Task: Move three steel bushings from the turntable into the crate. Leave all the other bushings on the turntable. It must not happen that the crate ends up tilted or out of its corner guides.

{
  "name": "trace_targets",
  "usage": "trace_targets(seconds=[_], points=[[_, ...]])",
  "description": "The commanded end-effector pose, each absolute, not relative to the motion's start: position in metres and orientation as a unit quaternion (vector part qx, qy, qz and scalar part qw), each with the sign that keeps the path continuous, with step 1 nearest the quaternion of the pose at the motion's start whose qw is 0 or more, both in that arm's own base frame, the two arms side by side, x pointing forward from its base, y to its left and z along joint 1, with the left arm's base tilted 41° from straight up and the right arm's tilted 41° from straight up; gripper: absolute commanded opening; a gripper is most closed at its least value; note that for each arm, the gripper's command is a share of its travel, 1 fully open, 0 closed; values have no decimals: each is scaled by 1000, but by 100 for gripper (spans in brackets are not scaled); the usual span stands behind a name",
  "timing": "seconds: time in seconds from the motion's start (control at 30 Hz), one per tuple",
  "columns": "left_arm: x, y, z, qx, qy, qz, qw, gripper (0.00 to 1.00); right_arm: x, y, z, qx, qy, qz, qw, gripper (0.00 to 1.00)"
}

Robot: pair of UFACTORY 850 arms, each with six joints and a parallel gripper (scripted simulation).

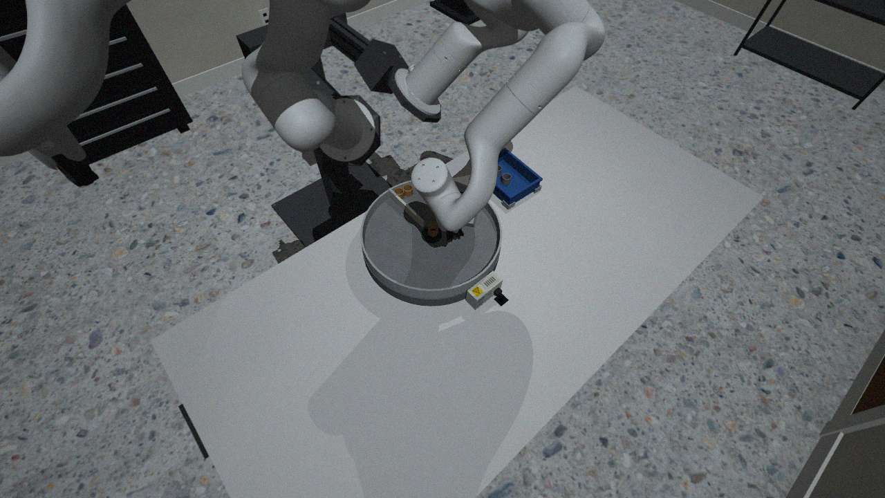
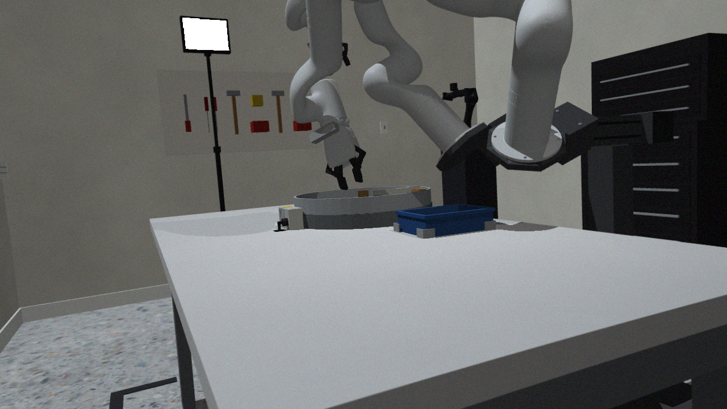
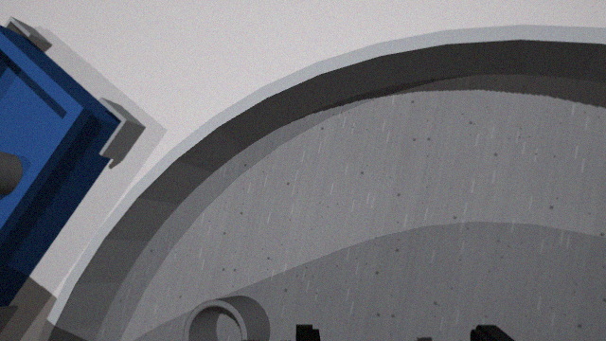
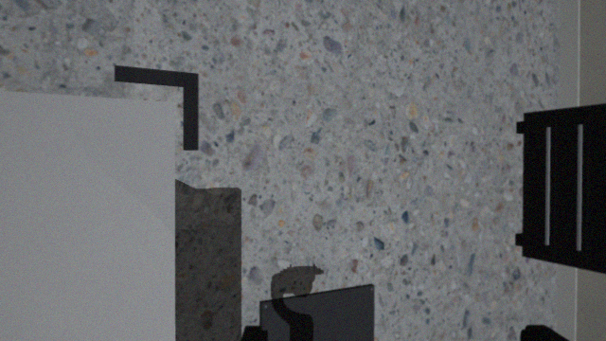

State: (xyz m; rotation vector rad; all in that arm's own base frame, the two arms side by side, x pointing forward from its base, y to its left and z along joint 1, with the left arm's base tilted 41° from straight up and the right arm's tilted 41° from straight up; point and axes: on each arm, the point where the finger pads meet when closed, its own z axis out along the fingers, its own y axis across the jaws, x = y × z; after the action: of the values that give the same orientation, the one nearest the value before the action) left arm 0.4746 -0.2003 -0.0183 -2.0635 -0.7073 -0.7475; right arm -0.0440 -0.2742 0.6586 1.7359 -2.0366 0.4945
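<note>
The blue crate (image 1: pixel 523 185) (image 2: pixel 447 222) (image 3: pixel 47 128) sits level between its grey corner guides (image 2: pixel 425 233) (image 3: pixel 124 134). A grey bushing (image 1: pixel 506 179) (image 3: pixel 8 174) stands in it; the top view shows part of another beside it. The grey turntable (image 1: pixel 426 296) (image 2: pixel 350 205) bears a grey steel bushing (image 3: pixel 258 317) at the bottom of the left wrist view. Two copper-coloured bushings (image 1: pixel 406 189) stand near its back rim, and another (image 1: pixel 433 231) (image 2: pixel 363 193) at its hub. My left gripper (image 2: pixel 350 183) (image 3: pixel 397 333) is part open and empty above the turntable. My right gripper (image 4: pixel 396 333) is open, away from the turntable.
A thin pale divider (image 1: pixel 408 207) runs from the turntable's rim towards its hub. A white box (image 1: pixel 484 291) (image 2: pixel 291 217) with a warning label stands against the turntable, with a small black part beside it. The left arm hangs over the turntable. A black drawer cabinet (image 4: pixel 563 187) stands beyond the table.
</note>
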Motion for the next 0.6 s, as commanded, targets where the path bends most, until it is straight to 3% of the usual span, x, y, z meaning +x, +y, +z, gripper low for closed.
trace_targets(seconds=[0.0, 0.57], points=[[470, -202, -21, -839, -226, -275, 412, 55, -44, -274, 659, 624, -732, 178, 209, 100], [444, -205, -36, -883, 29, -184, 432, 55, -44, -274, 659, 624, -732, 178, 209, 100]])
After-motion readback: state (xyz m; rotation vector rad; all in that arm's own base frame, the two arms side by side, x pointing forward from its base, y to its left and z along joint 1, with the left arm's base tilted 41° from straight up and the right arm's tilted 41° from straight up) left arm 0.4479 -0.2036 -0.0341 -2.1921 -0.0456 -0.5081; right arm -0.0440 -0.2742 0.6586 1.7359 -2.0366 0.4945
